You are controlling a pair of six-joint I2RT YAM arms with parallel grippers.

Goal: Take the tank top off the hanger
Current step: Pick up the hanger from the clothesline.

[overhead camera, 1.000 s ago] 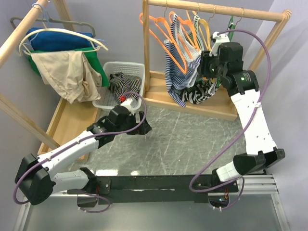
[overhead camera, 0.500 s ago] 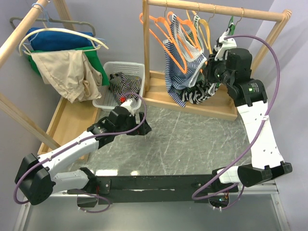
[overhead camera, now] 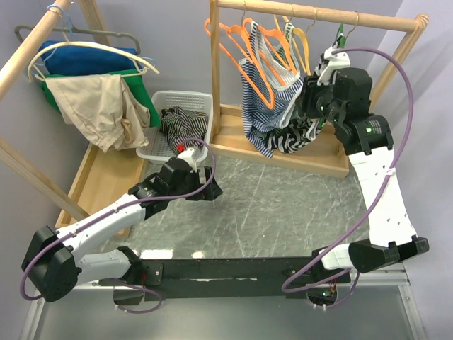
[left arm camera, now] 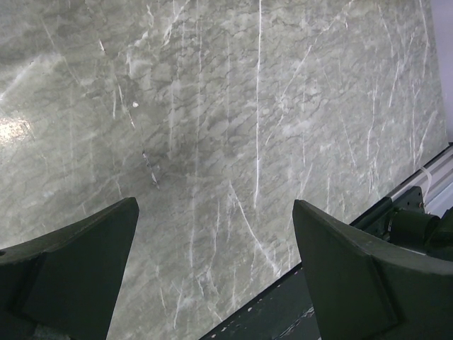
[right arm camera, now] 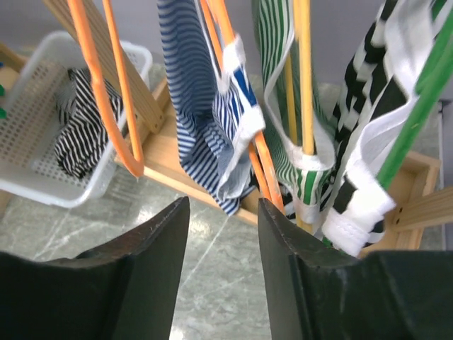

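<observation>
Three tank tops hang on the wooden rack (overhead camera: 311, 13). A blue-striped tank top (right arm camera: 205, 120) (overhead camera: 260, 106) is on an orange hanger (right arm camera: 265, 170). A green-striped one (right arm camera: 279, 78) hangs on a yellow hanger (right arm camera: 304, 78). A black-and-white one (right arm camera: 368, 120) hangs on a green hanger (right arm camera: 414, 127). My right gripper (right arm camera: 223, 212) (overhead camera: 311, 99) is just in front of them, open, with nothing between its jaws; its right finger (right arm camera: 283, 234) is close to the orange hanger's lower end. My left gripper (left arm camera: 216, 234) (overhead camera: 211, 188) hangs wide open over the marble table (left arm camera: 212, 106), a short way in front of the rack's left end.
An empty orange hanger hangs at the rack's left end. A white basket (overhead camera: 202, 99) with a striped garment stands left of the rack's wooden base (overhead camera: 318, 159). A second rack (overhead camera: 99, 92) at far left carries blue, green and beige clothes.
My right arm has shifted a little to the right along the rack. The left arm has not moved.
</observation>
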